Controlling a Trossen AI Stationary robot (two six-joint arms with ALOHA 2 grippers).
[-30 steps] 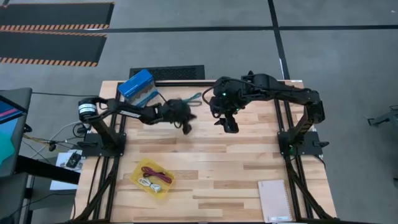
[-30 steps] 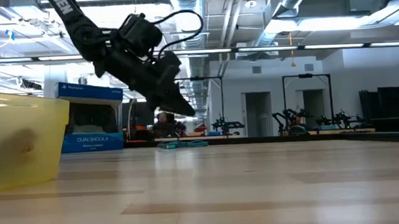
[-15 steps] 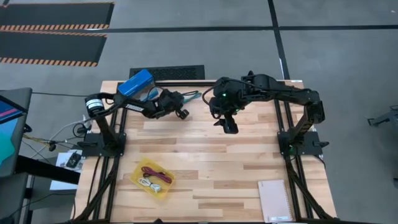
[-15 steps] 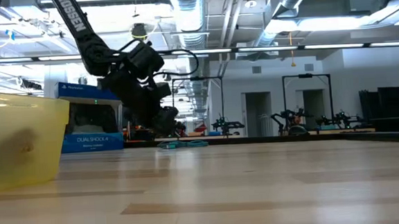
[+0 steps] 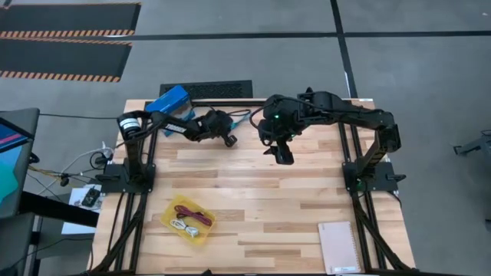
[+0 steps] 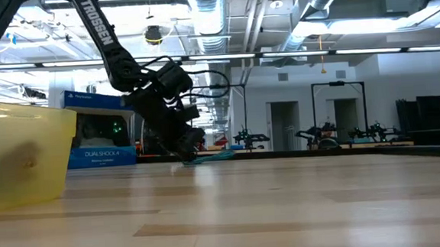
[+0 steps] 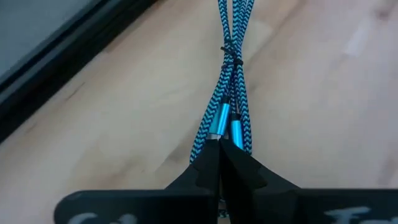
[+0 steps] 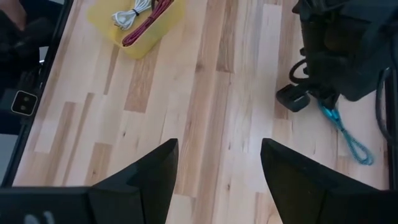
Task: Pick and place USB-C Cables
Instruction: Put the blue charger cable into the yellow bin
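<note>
On the wooden table (image 5: 307, 192), the left gripper (image 7: 221, 163) is pinched together at the teal cable (image 7: 230, 93), apparently to lift it; the right gripper (image 8: 217, 171) waits, spread apart.

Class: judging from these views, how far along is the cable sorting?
Done: the white cable and dark red cable lie in the yellow tray. In hand: the left gripper, shut, is at the teal cable on the table. Left: traying it. No black cable shows. The right gripper waits open.
</note>
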